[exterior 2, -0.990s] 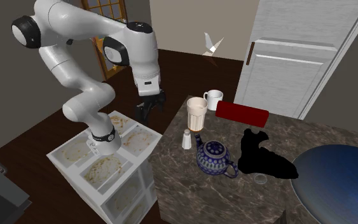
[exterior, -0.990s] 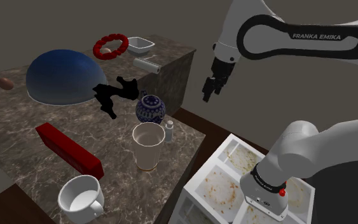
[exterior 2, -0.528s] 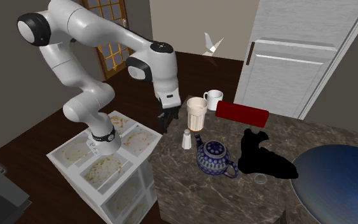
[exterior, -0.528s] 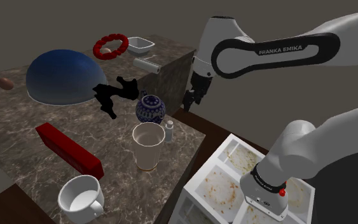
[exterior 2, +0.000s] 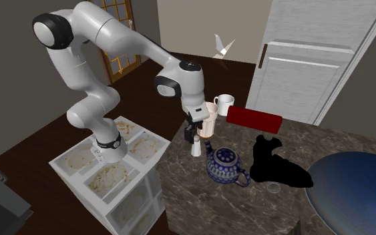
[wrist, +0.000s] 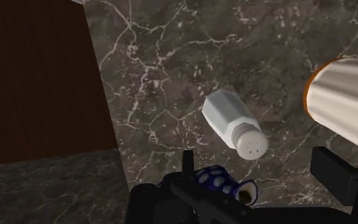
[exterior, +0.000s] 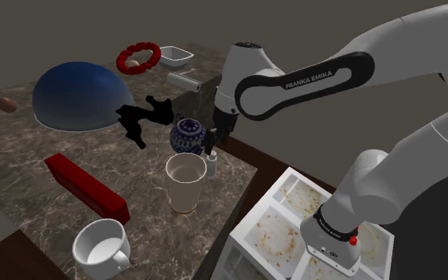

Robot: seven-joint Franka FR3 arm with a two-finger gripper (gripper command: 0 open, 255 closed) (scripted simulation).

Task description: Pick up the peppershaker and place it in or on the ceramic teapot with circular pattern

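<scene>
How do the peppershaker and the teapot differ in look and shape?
The peppershaker is plain white; the teapot is dark blue with a circular pattern. The peppershaker is slim and small; the teapot is round, wider, with spout and handle. Both stand upright on the dark marble counter.

The white jointed arm (exterior: pixel 389 183) is rising from its base at the shoulder view's five o'clock, then arching over toward nine o'clock, with its forearm (exterior: pixel 301 79) sloping down toward the hand. The wrist (exterior: pixel 224 107) is bending downward. The all-black two-finger hand (exterior: pixel 211 146) (exterior 2: pixel 192 133) (wrist: pixel 260 170) is pointing down, and its fingers (wrist: pixel 329 167) are standing apart, clasping nothing.
</scene>
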